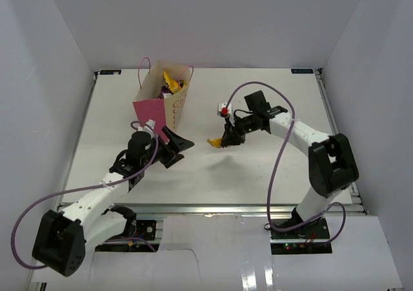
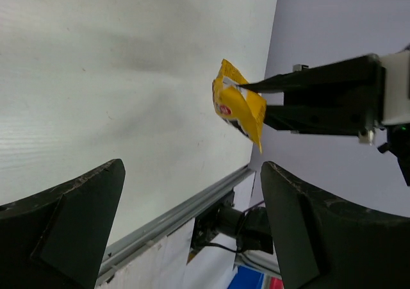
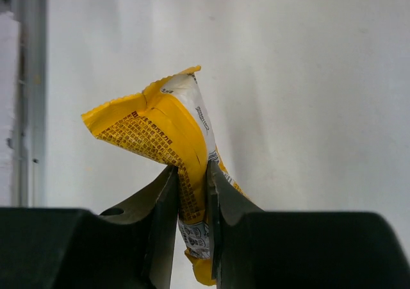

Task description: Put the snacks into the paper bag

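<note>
Right wrist view shows it best: the right gripper (image 3: 190,173) has its two dark fingers pressed nearly together on a small crinkled yellow candy packet (image 3: 160,129), pinching it across its lower half. The packet's long axis runs up from the jaws and leans toward the upper left of that frame, with a short tail hanging below the fingers. It looks to be carried clear of the white table (image 1: 258,175).

From above, the right gripper (image 1: 226,138) sits mid-frame with the packet (image 1: 213,142) sticking out on its left side. The upright pink paper gift bag (image 1: 151,110) with the cream printed side stands to the upper left of it, mouth open upward, and yellow and purple wrappers (image 1: 171,81) already show inside.

The right arm is the one carrying, so the move I'd expect is leftward to the open left gripper, to hand the packet over. The bag stands taller than the hand, so the packet needs height to go in.

The left gripper (image 1: 174,146) is spread wide and holds nothing. It sits just beside the foot of the bag, between bag and packet, so it is in place to take the packet. The thin pink loop handles (image 1: 187,68) at the mouth could snag.
</note>
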You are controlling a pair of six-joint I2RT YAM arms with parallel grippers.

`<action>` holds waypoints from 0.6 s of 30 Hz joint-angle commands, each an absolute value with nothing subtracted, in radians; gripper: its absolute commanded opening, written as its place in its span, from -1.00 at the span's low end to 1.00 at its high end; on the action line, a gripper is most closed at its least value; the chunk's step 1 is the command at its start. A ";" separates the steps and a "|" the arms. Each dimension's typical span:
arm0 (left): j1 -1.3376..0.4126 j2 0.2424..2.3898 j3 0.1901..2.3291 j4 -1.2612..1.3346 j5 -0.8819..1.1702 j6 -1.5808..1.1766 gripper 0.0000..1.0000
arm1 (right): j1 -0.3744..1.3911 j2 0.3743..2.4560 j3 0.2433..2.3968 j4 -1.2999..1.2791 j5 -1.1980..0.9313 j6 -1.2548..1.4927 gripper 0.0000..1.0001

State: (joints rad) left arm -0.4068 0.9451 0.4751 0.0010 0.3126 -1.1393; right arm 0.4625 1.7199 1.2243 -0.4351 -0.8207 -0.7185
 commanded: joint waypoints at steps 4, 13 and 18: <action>-0.531 1.130 0.572 0.130 0.339 -1.212 0.95 | 0.581 1.554 1.059 -0.230 -0.780 -0.459 -0.70; -0.594 1.206 0.606 0.126 0.336 -1.293 0.94 | 0.646 1.540 1.084 -0.198 -0.638 -0.361 -0.75; -0.604 1.221 0.598 0.126 0.322 -1.330 0.85 | 0.692 1.537 1.100 -0.173 -0.644 -0.330 -0.75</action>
